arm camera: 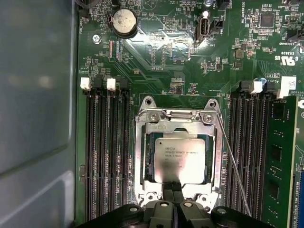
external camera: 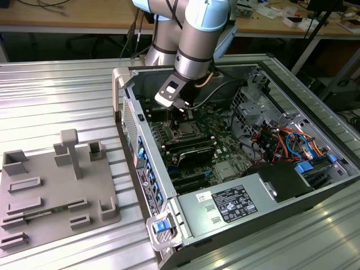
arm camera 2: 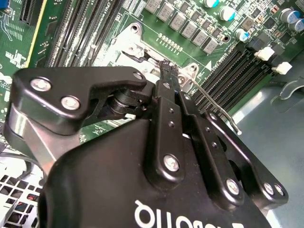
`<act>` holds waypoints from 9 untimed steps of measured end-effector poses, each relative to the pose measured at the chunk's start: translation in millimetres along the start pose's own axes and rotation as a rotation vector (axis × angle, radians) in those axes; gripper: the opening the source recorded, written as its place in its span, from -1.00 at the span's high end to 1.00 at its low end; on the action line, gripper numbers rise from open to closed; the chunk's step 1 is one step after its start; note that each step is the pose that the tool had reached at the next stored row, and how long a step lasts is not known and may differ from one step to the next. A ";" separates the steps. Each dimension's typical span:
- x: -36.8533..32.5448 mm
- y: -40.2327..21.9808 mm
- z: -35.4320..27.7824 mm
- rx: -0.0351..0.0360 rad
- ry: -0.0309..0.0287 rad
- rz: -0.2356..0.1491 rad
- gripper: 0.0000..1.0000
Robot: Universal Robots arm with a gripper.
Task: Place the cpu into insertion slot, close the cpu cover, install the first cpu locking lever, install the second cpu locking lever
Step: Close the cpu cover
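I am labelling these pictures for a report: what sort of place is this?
Probably a robotics lab or workshop: a robot arm reaches into an open computer case on a ribbed metal table, a grey fixture plate lies beside it, and cluttered wooden benches stand behind.

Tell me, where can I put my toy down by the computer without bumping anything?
The ribbed metal table is bare between the grey holder plate and the far edge, and along the strip beside the computer case at the exterior view's lower right. Inside the case it is crowded: the gripper is at the cpu, with cables nearby.
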State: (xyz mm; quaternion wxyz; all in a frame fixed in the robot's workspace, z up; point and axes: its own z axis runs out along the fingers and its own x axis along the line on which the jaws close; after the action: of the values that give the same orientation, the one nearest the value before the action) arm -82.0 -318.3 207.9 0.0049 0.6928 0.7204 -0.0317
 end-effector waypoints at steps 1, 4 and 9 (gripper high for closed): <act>-0.1 0.0 -1.2 0.0000 0.0000 0.000 0.79; -0.2 -0.1 -3.1 0.0001 -0.0001 0.000 0.79; -0.4 5.4 -3.6 0.0000 -0.0001 0.000 0.79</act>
State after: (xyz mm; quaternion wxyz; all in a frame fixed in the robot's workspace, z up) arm -76.5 -318.3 211.3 0.0049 0.6928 0.7204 -0.0318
